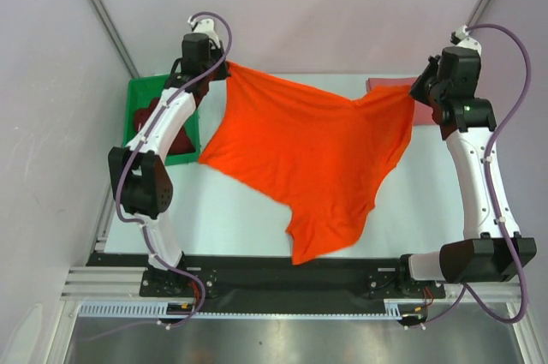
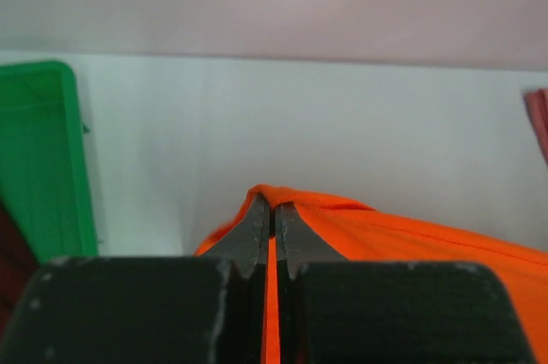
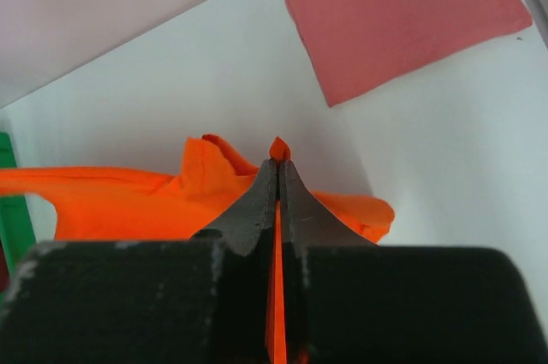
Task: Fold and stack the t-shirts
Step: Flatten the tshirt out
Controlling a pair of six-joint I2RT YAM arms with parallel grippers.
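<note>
Orange t-shirt [image 1: 300, 154] hangs spread above the bench [image 1: 231, 210]. Left end effector [image 1: 227, 64] and right end effector [image 1: 413, 94] each pinch a top corner, fully closed. Pink t-shirt [image 3: 402, 21] lies folded far right; maroon t-shirt [image 1: 180, 148] sits unfolded in green bin [image 1: 141, 94]. Likely one of three done.
</note>
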